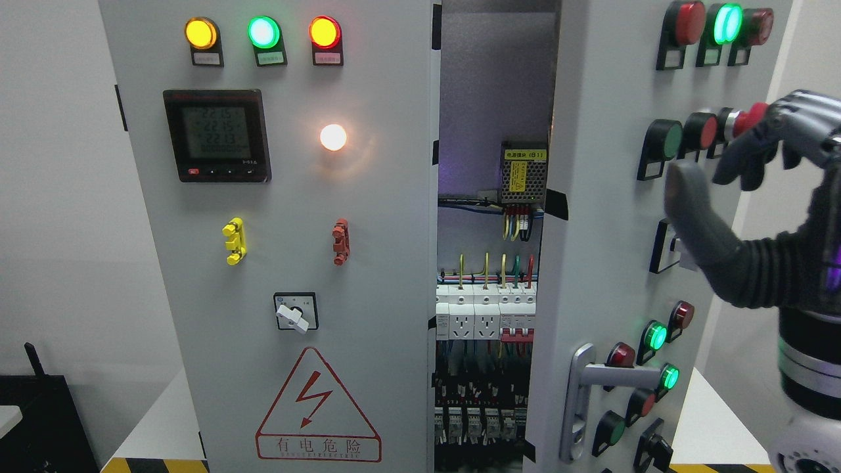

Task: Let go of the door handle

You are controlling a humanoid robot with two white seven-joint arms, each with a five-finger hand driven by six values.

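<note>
Right hand (736,190) sits up close at the right edge with its fingers spread and loose, holding nothing, hovering in front of the open door (611,217) near a row of red and green buttons (686,135). Down below and a bit to its left, the silver door handle (594,387) hangs well apart from it with nothing on it, so I'd say the release is basically done and all that's left is pulling the arm back.
</note>
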